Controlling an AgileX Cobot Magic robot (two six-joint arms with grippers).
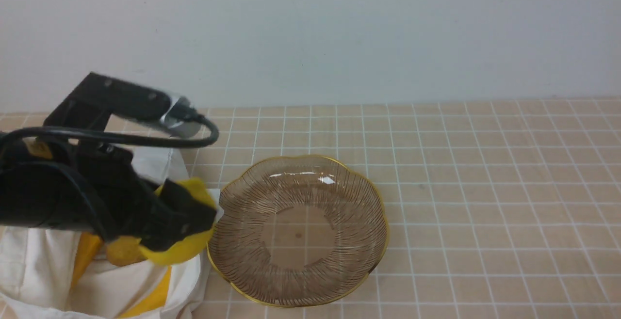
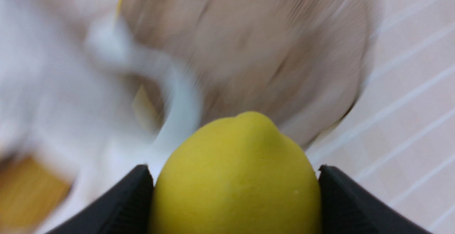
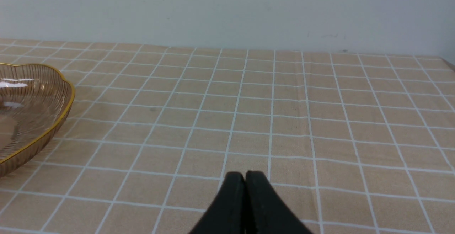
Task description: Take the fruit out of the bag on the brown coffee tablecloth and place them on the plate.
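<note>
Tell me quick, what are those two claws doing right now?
Left gripper: closed on the lemon.
Right gripper: closed, holding nothing.

A bright yellow lemon (image 1: 182,253) hung at the lower left of the frame, clamped in the left gripper (image 1: 191,217) over the open white bag (image 1: 34,270). Orange-yellow bananas (image 1: 86,253) showed inside the bag. Just beside it, at centre, the ribbed, gold-rimmed glass plate (image 1: 242,241) sat flat on the checked peach tablecloth (image 1: 485,188).
</note>
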